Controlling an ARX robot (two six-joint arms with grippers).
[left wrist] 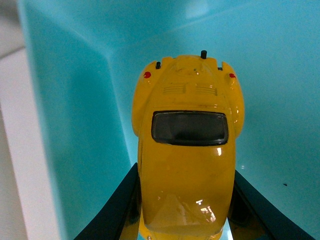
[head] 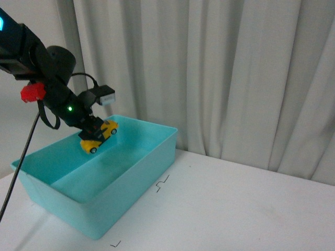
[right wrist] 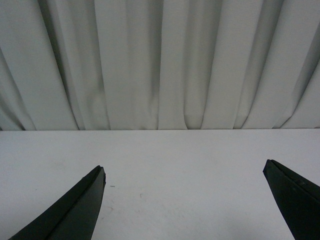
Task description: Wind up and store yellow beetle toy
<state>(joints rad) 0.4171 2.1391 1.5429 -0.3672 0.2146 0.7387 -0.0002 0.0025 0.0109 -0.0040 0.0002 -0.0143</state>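
Where left pincer (head: 94, 132) clamps, toy (head: 108, 128) sits.

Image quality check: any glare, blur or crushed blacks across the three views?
Front view: soft overall, yellow beetle toy small with little detail, no harsh shadows around the teal bin. Left wrist view: toy fairly sharp, small glare spots on its glossy body, left fingers dark. Right wrist view: even light, curtain folds shaded, right fingers featureless black, no glare.

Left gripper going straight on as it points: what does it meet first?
Probably the inner surface of the turquoise bin; the yellow beetle toy in the left gripper would touch first.
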